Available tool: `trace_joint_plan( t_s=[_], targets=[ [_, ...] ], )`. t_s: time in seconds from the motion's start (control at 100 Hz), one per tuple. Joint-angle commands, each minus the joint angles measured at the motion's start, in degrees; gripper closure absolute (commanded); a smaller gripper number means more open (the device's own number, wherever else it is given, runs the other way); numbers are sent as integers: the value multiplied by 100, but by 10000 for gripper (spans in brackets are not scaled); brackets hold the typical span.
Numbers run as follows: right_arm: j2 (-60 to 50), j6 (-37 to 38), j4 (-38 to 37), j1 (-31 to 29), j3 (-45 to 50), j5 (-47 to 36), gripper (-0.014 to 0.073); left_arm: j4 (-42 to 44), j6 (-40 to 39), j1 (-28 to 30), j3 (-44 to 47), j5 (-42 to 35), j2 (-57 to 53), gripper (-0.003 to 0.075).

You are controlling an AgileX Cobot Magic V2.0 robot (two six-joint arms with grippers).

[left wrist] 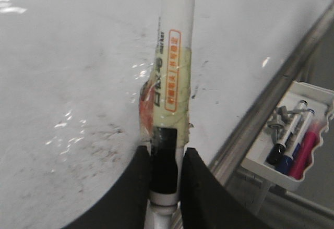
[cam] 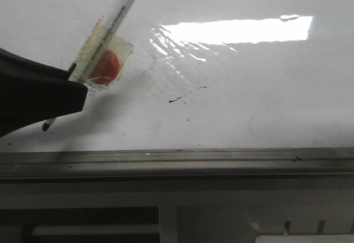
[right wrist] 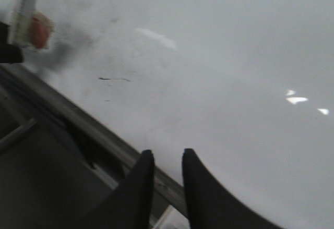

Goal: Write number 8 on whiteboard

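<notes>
While one marker is clamped in the left hand, three more markers lie in one grey tray below the rail, seen in the left wrist view: one black-capped, one blue-capped, one pink. One whiteboard fills the front view, with one grey metal rail along its 6 o'clock edge. No figure 8 is visible on the board; only one short black smear lies near centre.

The left hand enters from 9 o'clock, fingers pinching the marker barrel, which slants toward 1 o'clock; its dark tip points at the board near 8 o'clock. The right hand hangs over the rail, fingers slightly apart, holding nothing.

The board is glossy with faint grey smudges. The marker barrel is white with orange print and wrapped in yellowish tape.
</notes>
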Motion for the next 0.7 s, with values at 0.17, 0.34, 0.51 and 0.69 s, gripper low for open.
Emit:
trace_joint_plan(
  t_s=[0.17, 0.34, 0.51, 0.69],
  targets=[
    [1393, -202, 151, 1810, -860, -1192, 240, 1562, -20, -4, -132, -399, -119, 741],
    [2024, -191, 175, 2362, -864, -2143, 240, 1786, -20, -4, -132, -462, -119, 741],
    [2321, -191, 419, 2376, -864, -2460, 240, 1879, -20, -4, -132, -498, -119, 741],
    [2360, -191, 430, 2376, -912, -2629, 240, 1981, -20, -16, -77, -786, -119, 741]
  ],
)
